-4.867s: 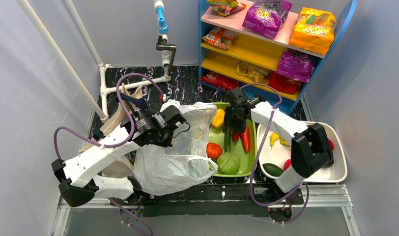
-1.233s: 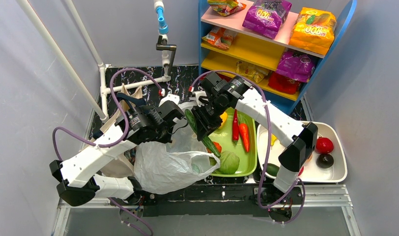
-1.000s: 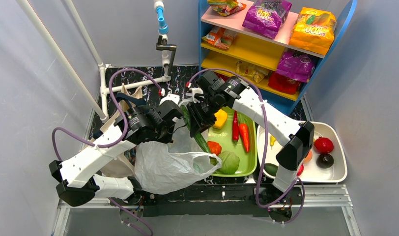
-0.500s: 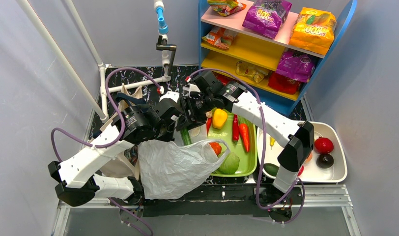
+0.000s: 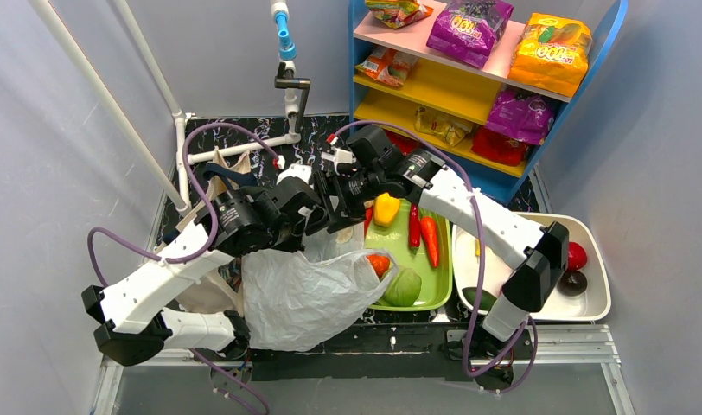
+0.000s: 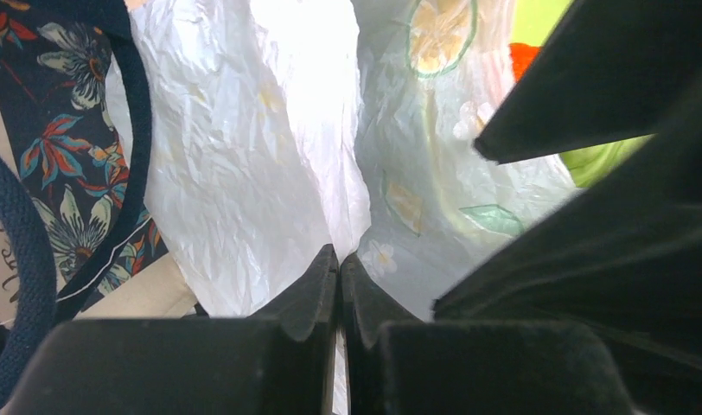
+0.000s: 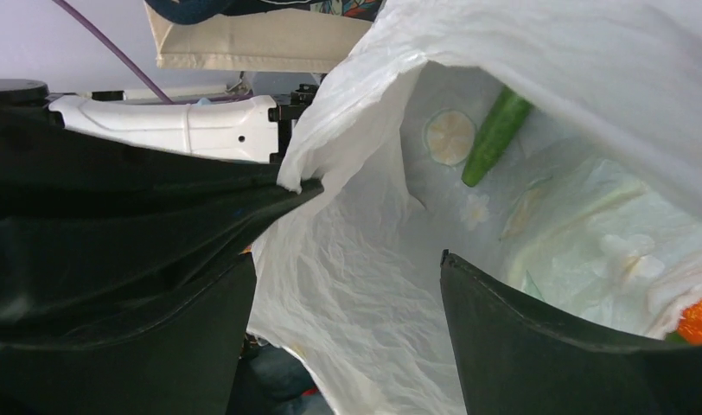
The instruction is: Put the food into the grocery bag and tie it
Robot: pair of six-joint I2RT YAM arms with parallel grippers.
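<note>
The white grocery bag (image 5: 304, 294) hangs open at the table's front left. My left gripper (image 5: 311, 220) is shut on the bag's upper rim; in the left wrist view the fingers (image 6: 326, 277) pinch the thin plastic (image 6: 244, 173). My right gripper (image 5: 335, 207) is open and empty just over the bag's mouth, right beside the left gripper. The right wrist view looks between its open jaws (image 7: 347, 259) into the bag (image 7: 356, 285), where a green cucumber (image 7: 496, 134) lies inside. A purple snack packet (image 5: 469, 30) and an orange-yellow one (image 5: 551, 52) sit on the top shelf. Banana and peach are not visible.
A green tray (image 5: 443, 290) beside the bag holds a yellow pepper (image 5: 386, 208), chilli, carrot, tomato and cabbage. A white tray (image 5: 600, 304) with fruit is at the right. The blue shelf unit (image 5: 512, 177) stands behind. A floral tote (image 5: 211, 186) and white pipe frame (image 5: 181, 156) are at the left.
My right gripper carried the cucumber from the green tray to the bag, opened, and the cucumber now lies inside. The left gripper kept hold of the rim.
</note>
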